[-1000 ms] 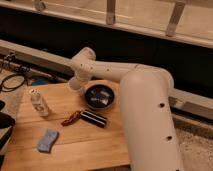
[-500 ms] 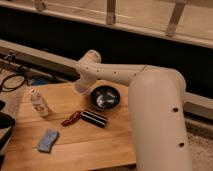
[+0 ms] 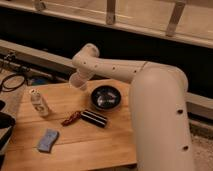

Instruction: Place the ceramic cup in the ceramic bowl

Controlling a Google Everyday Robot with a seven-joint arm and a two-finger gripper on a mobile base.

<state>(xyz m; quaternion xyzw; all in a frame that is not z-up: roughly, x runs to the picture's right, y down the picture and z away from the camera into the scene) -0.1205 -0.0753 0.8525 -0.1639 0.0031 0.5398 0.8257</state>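
The ceramic bowl [image 3: 106, 96] is round, black and glossy, and sits on the wooden table [image 3: 85, 145] right of centre. My white arm reaches in from the lower right, bends at the back and comes down left of the bowl. My gripper [image 3: 80, 78] is at its end, mostly hidden by the wrist. A small white tapered shape at the gripper's tip looks like the ceramic cup [image 3: 77, 83]. It hangs well above the table, a short way left of the bowl's rim.
A whitish capped bottle [image 3: 38, 102] stands at the table's left. A red item [image 3: 71, 118] and a flat black bar [image 3: 95, 118] lie in front of the bowl. A blue sponge [image 3: 47, 140] lies front left. Cables [image 3: 12, 82] lie beyond the left edge.
The arm's bend has risen and the arm's end has shifted slightly up and right, toward the bowl. The bowl has shifted slightly right; the other items on the table have not moved.
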